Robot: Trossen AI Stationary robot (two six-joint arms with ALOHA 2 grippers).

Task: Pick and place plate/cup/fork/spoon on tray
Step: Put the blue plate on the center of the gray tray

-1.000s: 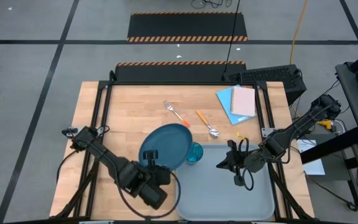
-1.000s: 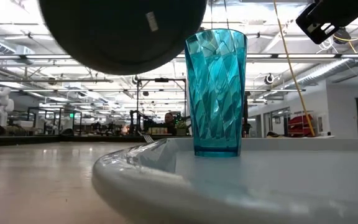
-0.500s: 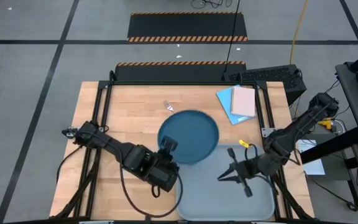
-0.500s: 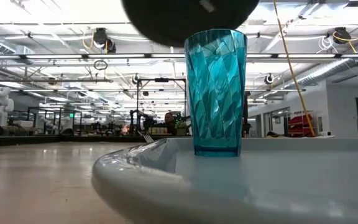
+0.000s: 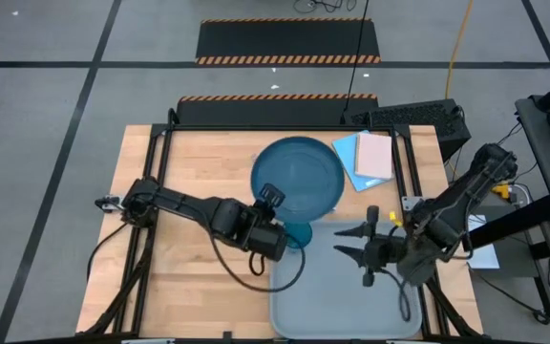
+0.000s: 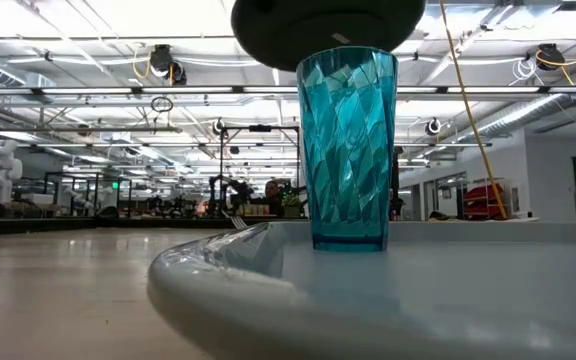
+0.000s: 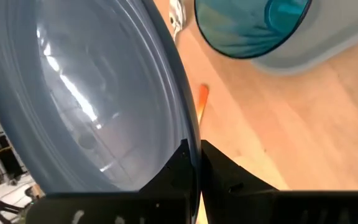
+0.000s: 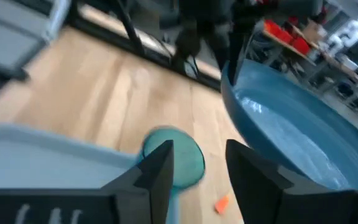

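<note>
The dark teal plate (image 5: pixel 297 177) hangs over the table's middle with my left gripper (image 5: pixel 273 199) shut on it. In the low view its underside (image 6: pixel 328 25) shows just above the cup's mouth. The teal cup (image 5: pixel 297 232) stands upright on its base in the far left corner of the grey tray (image 5: pixel 347 296). My right gripper (image 5: pixel 342 241) is open over the tray, to the right of the cup, and holds nothing. An orange handle (image 7: pixel 202 102) lies on the wood beneath the plate; I cannot tell whether it is the fork's or the spoon's. My left gripper pinches the plate's rim (image 7: pixel 188 134) between its two fingers, at the plate's near left edge. The fingers reach in from the table's near left side. The plate is lifted clear of the table and spreads away from the fingers above the cup.
A blue and a pink flat sheet (image 5: pixel 366 158) lie at the far right of the table. Black frame rails (image 5: pixel 160 182) run along the table's left and right sides. Bare wood (image 5: pixel 189 277) lies at the near left.
My left gripper has carried the plate up and toward the table's far right, from beside the cup to above it. The plate now faces the high camera more squarely. My right gripper has opened over the tray.
</note>
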